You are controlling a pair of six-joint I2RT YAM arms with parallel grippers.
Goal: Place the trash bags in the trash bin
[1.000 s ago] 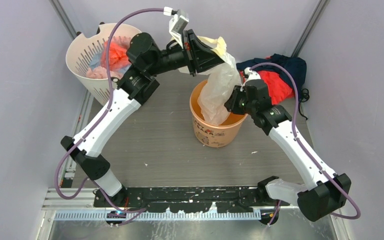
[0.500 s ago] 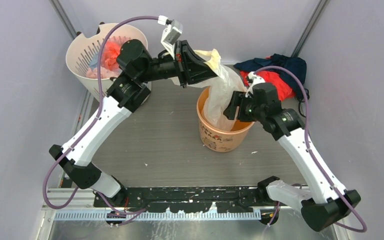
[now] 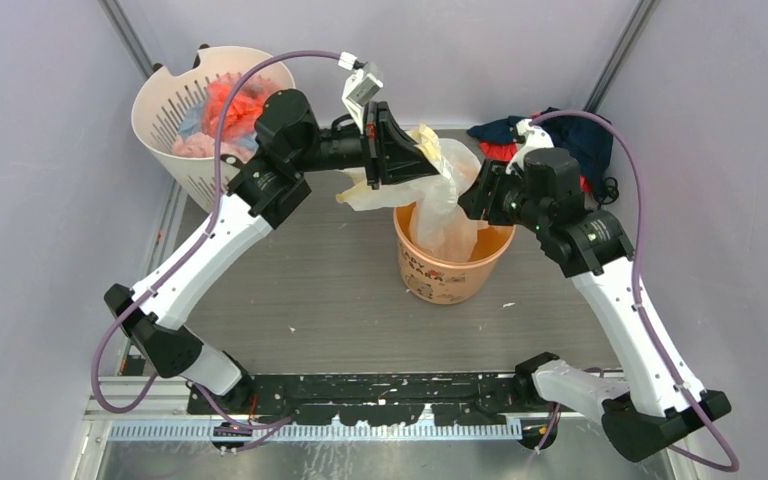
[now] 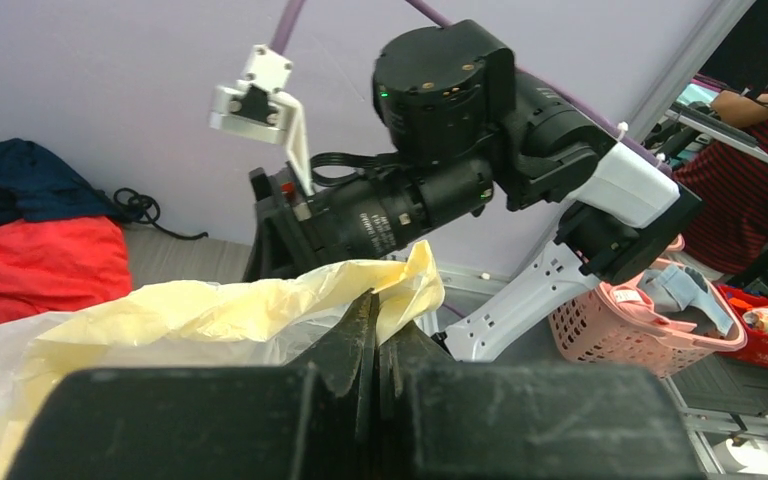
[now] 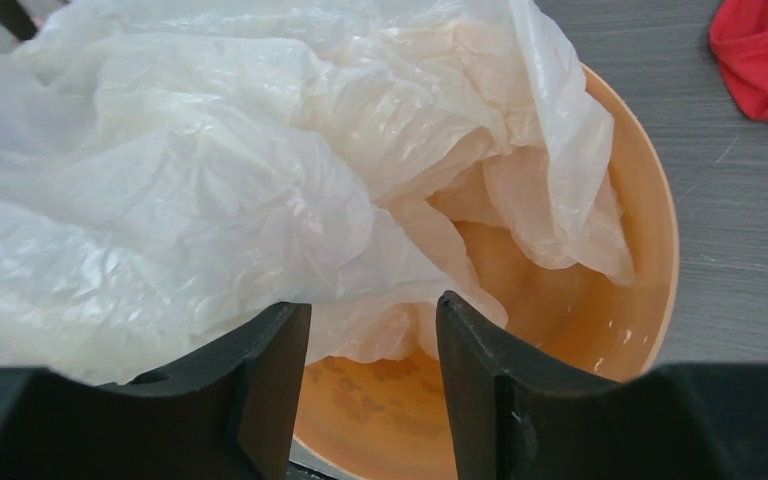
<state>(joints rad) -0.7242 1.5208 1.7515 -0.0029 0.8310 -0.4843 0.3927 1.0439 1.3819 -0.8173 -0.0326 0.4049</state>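
Observation:
The trash bag is a long, wrinkly, pale-yellow film bag; its lower part hangs inside the trash bin, an orange bucket in mid-table. My left gripper is above the bin's back-left rim, shut on the bag's yellow top edge. The left wrist view shows that gripper pinching the bag. My right gripper hovers over the bin's right rim, open. In the right wrist view that gripper holds nothing; the bag billows just beyond the tips, above the bin.
A white slotted basket with red and pink bundles stands at the back left. A red and navy cloth heap lies at the back right, behind my right arm; its red edge shows in the right wrist view. Purple walls close in both sides.
My right gripper has opened off the bag and lifted back toward the right rim. The left gripper has come lower over the bin with the bag's top. The bin has slid slightly right.

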